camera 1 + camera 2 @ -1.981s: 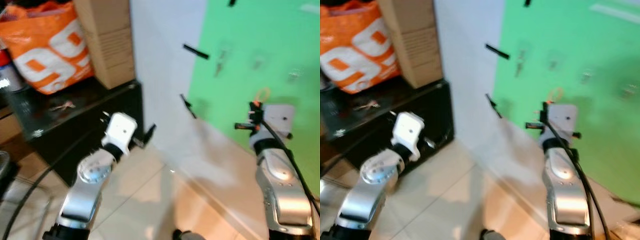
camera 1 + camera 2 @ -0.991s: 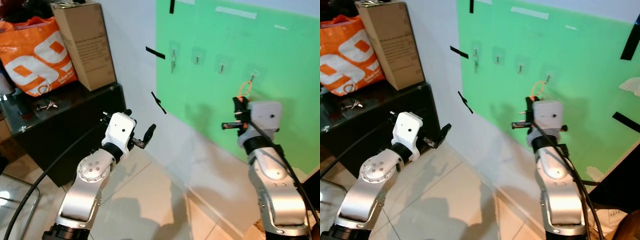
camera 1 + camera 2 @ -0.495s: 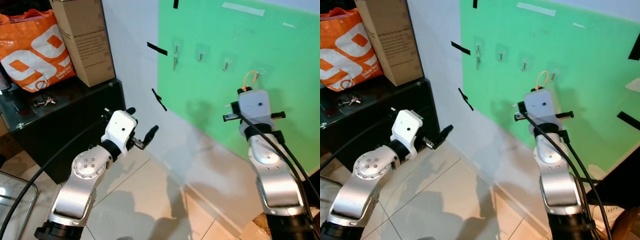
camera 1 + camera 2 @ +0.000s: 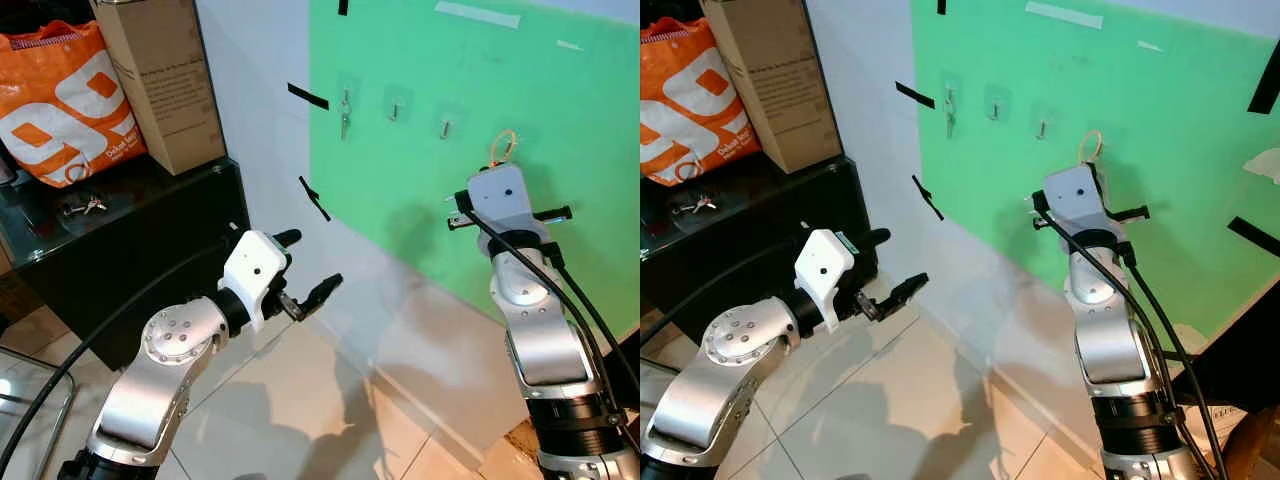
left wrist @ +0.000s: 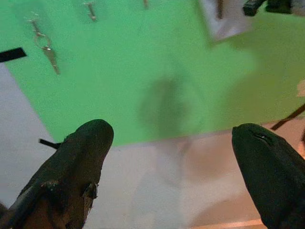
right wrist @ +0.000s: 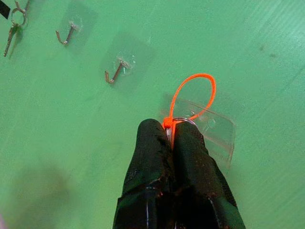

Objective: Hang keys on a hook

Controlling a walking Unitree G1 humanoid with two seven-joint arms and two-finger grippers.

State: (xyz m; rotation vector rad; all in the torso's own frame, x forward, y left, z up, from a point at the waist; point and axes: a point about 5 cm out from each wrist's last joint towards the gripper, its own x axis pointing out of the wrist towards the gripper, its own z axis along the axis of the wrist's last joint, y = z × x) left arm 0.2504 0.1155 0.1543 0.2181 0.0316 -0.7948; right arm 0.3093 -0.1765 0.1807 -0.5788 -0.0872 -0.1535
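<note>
Left gripper (image 4: 305, 273) hangs low near the wall, fingers spread apart and empty, while right gripper (image 6: 171, 133) is clenched on the keys' (image 6: 180, 121) orange loop (image 6: 193, 95) against the green board (image 4: 420, 200), beside the rightmost hook (image 6: 209, 123).

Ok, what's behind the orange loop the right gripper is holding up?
Behind the orange loop sits a clear stick-on hook plate on the green board. The hook itself shows through the loop, but whether the loop has caught it cannot be seen.
</note>
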